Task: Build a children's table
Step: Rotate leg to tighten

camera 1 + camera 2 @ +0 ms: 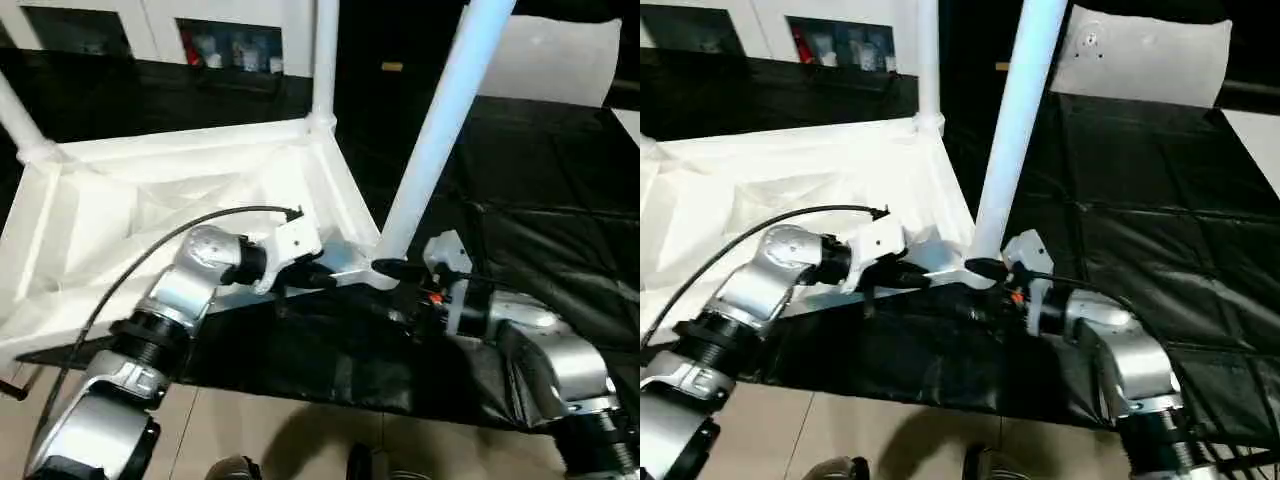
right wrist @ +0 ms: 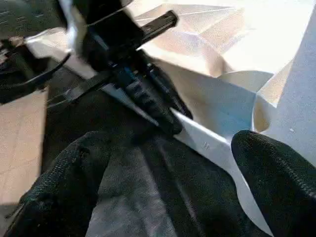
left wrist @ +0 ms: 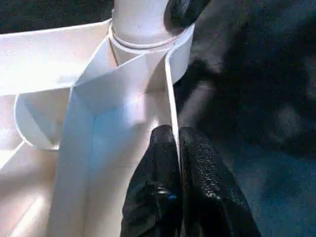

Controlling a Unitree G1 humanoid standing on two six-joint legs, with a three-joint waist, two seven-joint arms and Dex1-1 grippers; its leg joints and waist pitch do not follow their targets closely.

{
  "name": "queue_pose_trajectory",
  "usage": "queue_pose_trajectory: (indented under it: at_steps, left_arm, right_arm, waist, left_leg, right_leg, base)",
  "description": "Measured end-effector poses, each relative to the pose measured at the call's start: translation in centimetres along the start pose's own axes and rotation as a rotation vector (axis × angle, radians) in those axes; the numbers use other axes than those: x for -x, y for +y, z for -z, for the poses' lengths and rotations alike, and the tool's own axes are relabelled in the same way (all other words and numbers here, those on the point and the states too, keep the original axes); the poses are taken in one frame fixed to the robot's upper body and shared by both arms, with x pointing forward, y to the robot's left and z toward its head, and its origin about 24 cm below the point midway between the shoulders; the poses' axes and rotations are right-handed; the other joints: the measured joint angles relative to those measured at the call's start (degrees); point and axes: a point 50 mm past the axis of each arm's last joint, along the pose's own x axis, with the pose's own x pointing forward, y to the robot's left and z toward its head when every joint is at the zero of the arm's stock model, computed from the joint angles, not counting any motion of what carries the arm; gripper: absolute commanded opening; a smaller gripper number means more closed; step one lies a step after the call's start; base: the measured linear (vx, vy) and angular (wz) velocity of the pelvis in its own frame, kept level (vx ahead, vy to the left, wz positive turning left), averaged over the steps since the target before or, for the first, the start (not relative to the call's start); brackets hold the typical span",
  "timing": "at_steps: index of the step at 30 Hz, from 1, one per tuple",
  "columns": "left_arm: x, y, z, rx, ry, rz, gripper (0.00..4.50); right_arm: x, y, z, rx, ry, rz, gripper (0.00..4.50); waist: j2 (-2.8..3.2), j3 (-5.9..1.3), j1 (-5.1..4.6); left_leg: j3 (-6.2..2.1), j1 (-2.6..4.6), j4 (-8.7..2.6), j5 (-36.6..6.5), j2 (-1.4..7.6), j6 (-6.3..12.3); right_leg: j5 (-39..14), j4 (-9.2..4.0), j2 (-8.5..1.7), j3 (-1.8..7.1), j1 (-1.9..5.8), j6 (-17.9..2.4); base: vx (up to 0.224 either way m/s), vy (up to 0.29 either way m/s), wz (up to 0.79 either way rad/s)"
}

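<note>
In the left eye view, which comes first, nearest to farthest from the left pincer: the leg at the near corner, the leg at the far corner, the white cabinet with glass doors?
1. The near-corner leg: just right of the left pincer, which pinches the tabletop's rim.
2. The far-corner leg: beyond, upright at the top's back corner.
3. The white cabinet: farthest, along the back.

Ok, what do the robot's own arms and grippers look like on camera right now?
Both forearms are silver metal with black ribbed joints: left arm, right arm. Each wrist carries a white block. A thin black cable loops along the left arm. Small red-orange detail sits at the right wrist. The left gripper and right gripper have black textured fingers.
</note>
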Motion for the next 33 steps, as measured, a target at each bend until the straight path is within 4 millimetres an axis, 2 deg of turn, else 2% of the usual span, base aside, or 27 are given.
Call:
queue_pose_trajectory:
  at_steps: [4,6,10,12,18,21,25,26,27,29,31,32,33]
  left_arm:
    - [1.9,-0.2,1.0,-0.021,0.048,0.093,0.00]
    - [2.2,-0.6,1.1,-0.036,0.057,0.168,0.00]
    - [1.8,-1.1,0.8,-0.099,0.065,0.256,0.00]
    - [1.8,-1.2,0.8,-0.109,0.065,0.273,0.00]
    - [1.9,-1.4,0.9,-0.108,0.063,0.308,0.00]
    - [1.8,-1.5,0.8,-0.119,0.061,0.318,0.00]
    - [1.6,-1.5,0.7,-0.137,0.058,0.324,0.00]
    - [1.6,-1.6,0.7,-0.141,0.057,0.325,0.00]
    - [1.6,-1.6,0.7,-0.144,0.056,0.325,0.00]
    - [1.5,-1.5,0.7,-0.150,0.056,0.323,0.00]
    - [1.5,-1.5,0.7,-0.153,0.055,0.320,0.00]
    - [1.5,-1.5,0.7,-0.155,0.054,0.318,0.00]
    - [1.4,-1.5,0.7,-0.155,0.054,0.315,0.00]
  right_arm:
    - [1.9,-0.4,-0.2,0.027,0.062,-0.072,4.44]
    - [3.1,-0.9,-0.7,0.053,0.081,-0.059,4.44]
    - [3.9,-1.0,-1.2,0.092,0.119,-0.130,4.44]
    - [4.3,-1.2,-1.2,0.097,0.136,-0.122,4.44]
    - [4.0,-1.2,-1.0,0.094,0.114,-0.134,4.44]
    - [3.5,-0.9,-0.8,0.085,0.100,-0.162,4.05]
    - [2.6,-0.5,-0.5,0.079,0.074,-0.205,3.94]
    - [2.5,-0.5,-0.5,0.078,0.072,-0.212,3.77]
    - [2.5,-0.5,-0.4,0.076,0.075,-0.216,3.77]
    - [2.4,-0.4,-0.3,0.079,0.076,-0.226,3.49]
    - [2.2,-0.3,-0.2,0.076,0.079,-0.246,3.49]
    - [2.2,-0.2,-0.2,0.074,0.079,-0.249,3.23]
    - [2.1,-0.2,-0.1,0.072,0.079,-0.251,3.23]
  waist:
    - [-0.16,0.08,0.12]
    - [-0.14,0.07,0.71]
    - [-0.19,0.04,1.99]
    - [-0.21,0.03,2.08]
    - [-0.21,0.03,2.15]
    - [-0.21,0.03,2.53]
    - [-0.21,0.03,3.05]
    - [-0.20,0.03,3.14]
    - [-0.21,0.03,3.17]
    - [-0.21,0.03,3.18]
    - [-0.21,0.03,3.19]
    - [-0.21,0.03,3.19]
    - [-0.20,0.03,3.19]
  left_leg:
    - [0.00,-0.02,0.01,0.00,0.00,0.00]
    - [0.01,0.03,-0.02,0.00,-0.01,0.00]
    - [0.13,0.13,0.06,0.02,0.04,0.02]
    - [0.30,0.13,0.14,0.01,0.10,0.03]
    - [0.32,0.08,0.20,0.01,0.12,0.02]
    - [0.33,0.08,0.21,0.01,0.12,0.03]
    - [0.33,0.08,0.21,0.01,0.13,0.03]
    - [0.33,0.08,0.21,0.01,0.13,0.03]
    - [0.33,0.08,0.22,0.01,0.13,0.03]
    - [0.34,0.08,0.23,0.01,0.12,0.03]
    - [0.34,0.09,0.24,0.01,0.12,0.02]
    - [0.34,0.09,0.26,0.02,0.12,0.02]
    - [0.34,0.11,0.28,0.02,0.13,0.01]
  right_leg:
    - [0.16,0.01,0.00,0.01,0.11,-0.19]
    - [0.13,0.02,-0.03,0.01,0.18,-0.15]
    - [0.13,0.04,-0.11,0.00,0.19,-0.14]
    - [0.13,0.07,-0.14,0.03,0.22,-0.14]
    - [0.13,0.14,-0.16,0.01,0.21,-0.14]
    - [0.13,0.14,-0.17,0.01,0.20,-0.14]
    - [0.13,0.14,-0.17,0.00,0.20,-0.14]
    - [0.13,0.14,-0.17,0.00,0.20,-0.14]
    - [0.13,0.14,-0.17,0.00,0.20,-0.14]
    - [0.13,0.15,-0.18,0.00,0.21,-0.14]
    - [0.13,0.15,-0.19,0.00,0.27,-0.14]
    - [0.13,0.16,-0.19,0.00,0.30,-0.14]
    - [0.13,0.16,-0.19,0.00,0.33,-0.14]
  base:
    - [0.000,0.000,0.00]
    - [0.000,0.000,0.00]
    - [0.000,0.000,0.00]
    - [0.000,0.000,0.00]
    - [0.000,0.000,0.00]
    - [0.000,0.000,0.00]
    - [0.000,0.000,0.00]
    - [0.000,0.000,0.00]
    - [0.000,0.000,0.00]
    - [0.000,0.000,0.00]
    - [0.000,0.000,0.00]
    - [0.000,0.000,0.00]
    - [0.000,0.000,0.00]
